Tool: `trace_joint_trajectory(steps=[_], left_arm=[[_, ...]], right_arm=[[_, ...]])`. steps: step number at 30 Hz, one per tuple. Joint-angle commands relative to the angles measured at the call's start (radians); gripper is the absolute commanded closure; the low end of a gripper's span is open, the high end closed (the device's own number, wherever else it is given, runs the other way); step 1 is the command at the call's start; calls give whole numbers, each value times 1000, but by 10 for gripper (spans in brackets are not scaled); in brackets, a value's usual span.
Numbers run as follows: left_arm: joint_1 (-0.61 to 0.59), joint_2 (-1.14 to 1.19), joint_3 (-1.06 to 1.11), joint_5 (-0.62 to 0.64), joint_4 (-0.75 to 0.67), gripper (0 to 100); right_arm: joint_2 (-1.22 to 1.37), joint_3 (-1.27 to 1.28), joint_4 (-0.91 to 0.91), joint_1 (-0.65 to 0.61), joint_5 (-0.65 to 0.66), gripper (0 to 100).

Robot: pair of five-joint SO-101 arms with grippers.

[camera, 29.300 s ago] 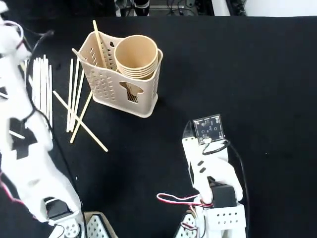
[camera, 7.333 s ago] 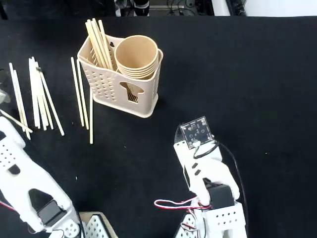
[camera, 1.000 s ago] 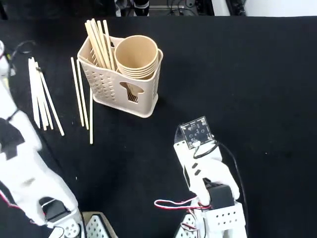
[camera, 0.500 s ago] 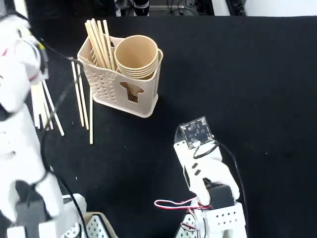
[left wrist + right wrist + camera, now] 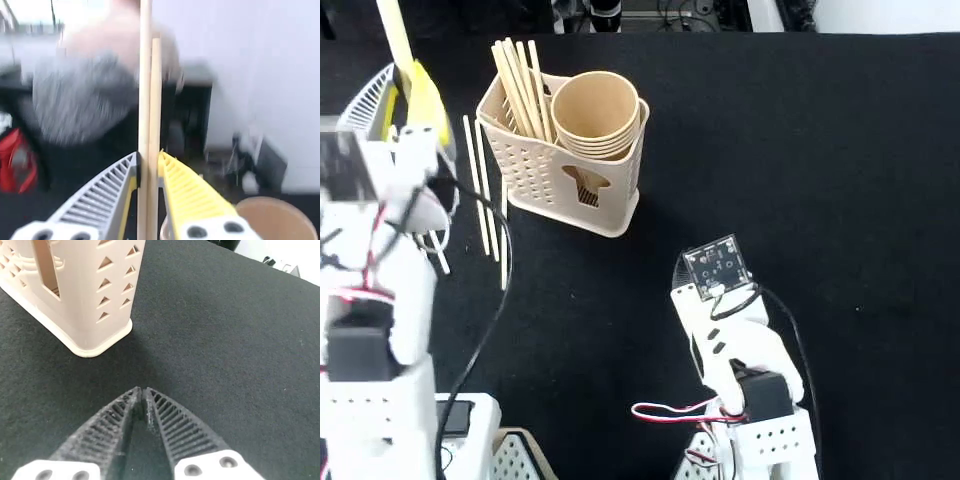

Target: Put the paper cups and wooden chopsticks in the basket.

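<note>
At the left edge of the counter (image 5: 820, 150), the left pincer (image 5: 402, 66) is lifted well clear of the surface, its grey and yellow fingers squeezed together on two held chopsticks (image 5: 392, 25). They lie side by side between the fingers and jut straight out past the tips. Just beside that pincer, towards the other arm, stands the basket (image 5: 545, 175). A stack of paper cups (image 5: 595, 105) sits in it, with a bundle of wooden chopsticks (image 5: 520, 80) leaning in its other compartment. Between the left pincer and the basket, a few loose chopsticks (image 5: 470, 150) lie flat on the counter. The right pincer (image 5: 142, 390) is closed tip to tip with nothing in it, low over the black surface, and a corner of the basket stands near, ahead of it, without touching.
</note>
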Motion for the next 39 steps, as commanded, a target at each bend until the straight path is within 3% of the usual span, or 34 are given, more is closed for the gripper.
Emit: trace_joint_trajectory(steps=[1,4,6,14,24,31,35,39], left_arm=[[18,-117,213,12,-376,972],[18,-146,297,69,-594,972],[18,-115,286,126,-644,972],[39,250,68,279,-649,972],[31,707,-145,295,-649,972],[48,743,-130,295,-641,969],[94,740,-82,305,-601,839],[90,701,-84,336,-519,819]], right_arm=[[-50,-2,3,14,6,984],[-50,-2,3,14,6,984],[-50,-2,3,14,6,984],[-50,-2,2,14,6,984],[-50,-2,-3,14,6,984],[-50,-2,-3,14,6,984],[-50,-2,-3,14,6,984],[-50,-2,-3,14,6,984]])
